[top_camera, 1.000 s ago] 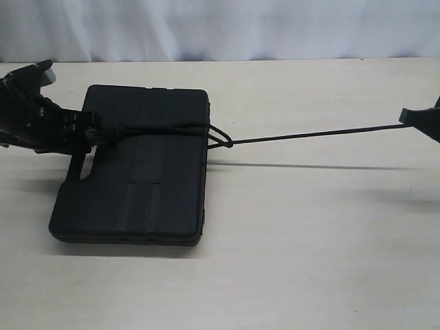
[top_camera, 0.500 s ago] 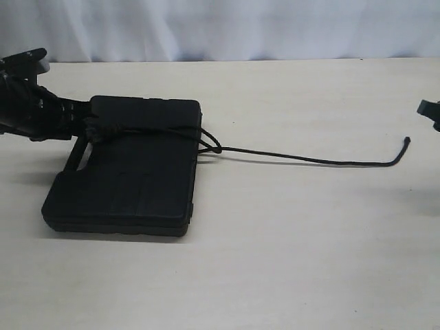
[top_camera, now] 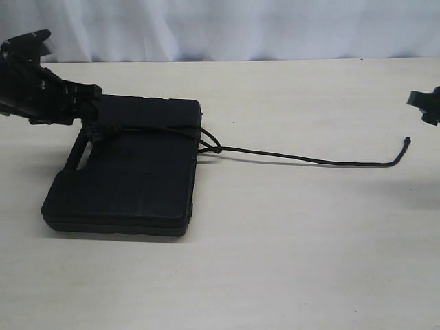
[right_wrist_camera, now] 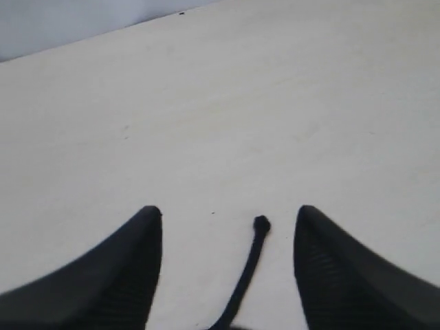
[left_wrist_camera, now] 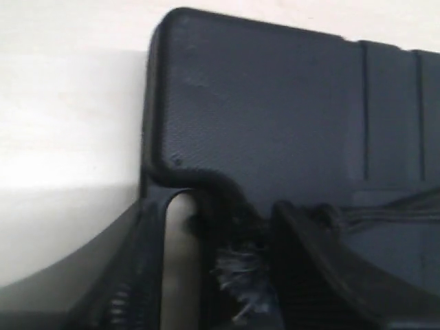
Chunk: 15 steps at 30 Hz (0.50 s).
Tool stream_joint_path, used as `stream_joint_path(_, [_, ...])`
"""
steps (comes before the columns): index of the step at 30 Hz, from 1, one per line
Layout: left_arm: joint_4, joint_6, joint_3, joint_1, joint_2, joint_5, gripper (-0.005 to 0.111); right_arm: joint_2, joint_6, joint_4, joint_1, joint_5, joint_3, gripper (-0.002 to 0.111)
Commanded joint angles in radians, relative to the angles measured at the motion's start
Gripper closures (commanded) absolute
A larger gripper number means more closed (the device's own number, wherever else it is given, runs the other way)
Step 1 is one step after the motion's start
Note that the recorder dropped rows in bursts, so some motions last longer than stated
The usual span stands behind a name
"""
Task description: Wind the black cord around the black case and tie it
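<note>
Both jaws stand spread, pinching nothing. The left pair straddles the frayed tuft [left_wrist_camera: 244, 282] at the 9 o'clock edge of the black case [top_camera: 130, 172]. The right pair flanks the plain tip [right_wrist_camera: 260, 224], which lies on the desk [top_camera: 289, 261]. The case sits toward 9 o'clock. The black cord [top_camera: 309, 159] bands its lid to a knot [top_camera: 214, 147] on the 3 o'clock edge, its tail trailing toward 3. Tying looks nearly done, but the knot seems slack. The next move probably calls for pinching both ends and pulling them apart.
</note>
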Motion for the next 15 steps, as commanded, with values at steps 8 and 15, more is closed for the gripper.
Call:
stream_joint_path(8, [0.203,-0.062,-0.04,-0.045,-0.101,0.272,0.107,-0.007,-0.072,-0.19,0.286,0.731,-0.28,0.104])
stream_joint_path(15, [0.355,-0.181,0.131,-0.123,-0.335,0.235,0.107,-0.098,-0.098,-0.185,0.313,0.974,-0.27,0.104])
